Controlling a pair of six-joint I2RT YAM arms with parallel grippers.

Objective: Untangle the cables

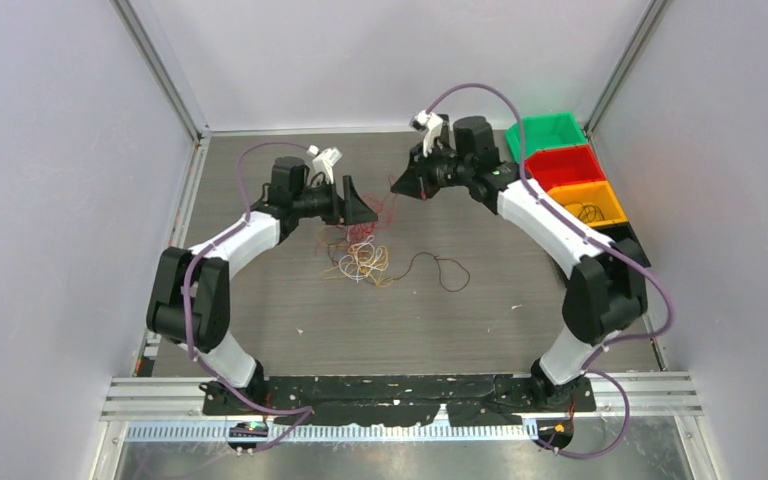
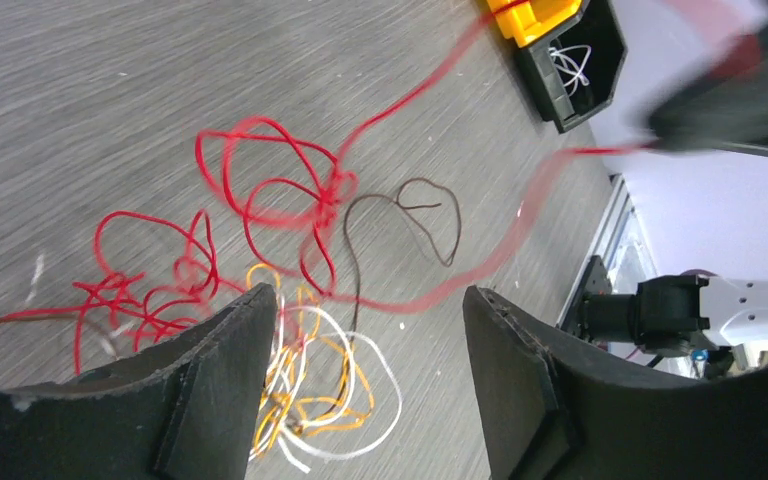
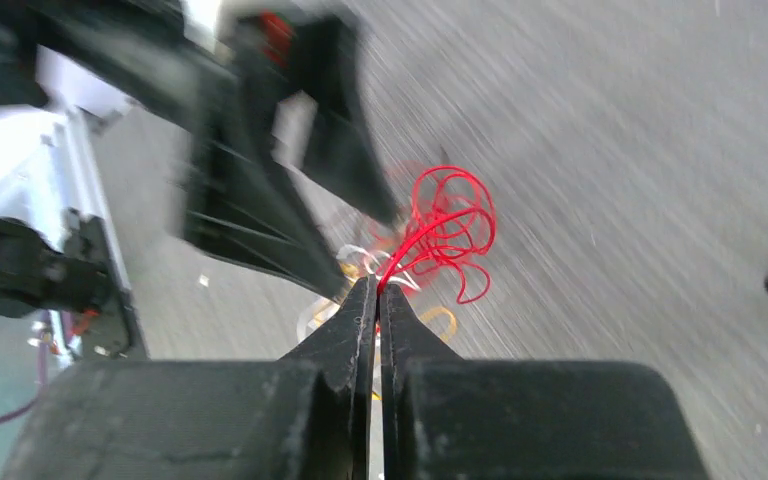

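Right fingers (image 3: 352, 330) pressed together, nipping a red cable (image 3: 430, 235) at their very tips; the strand runs from them down in loops to the tangle (image 1: 360, 257); it reads blurred in the left wrist view.

Left fingers (image 2: 210, 390) stand wide apart with nothing between them; they hang just over the far side of the tangle.

The tangle sits mid-bench (image 1: 480, 320) between the two arms; we make out red, orange and white strands knotted together there, the red loops spread widest.

One dark brown cable (image 1: 446, 270) lies by itself just right of the heap, though one end seems to trail back toward it; we cannot tell whether it is fully free.

Bins along the right edge: the orange bin (image 1: 610, 207) holds a few dark strands; the black bin (image 2: 600, 45) holds a white one; the green and red bins we cannot see into well.

Our judgement: a few cables already sorted, one nearly out, the red one being drawn off now; most of the heap is left to separate.
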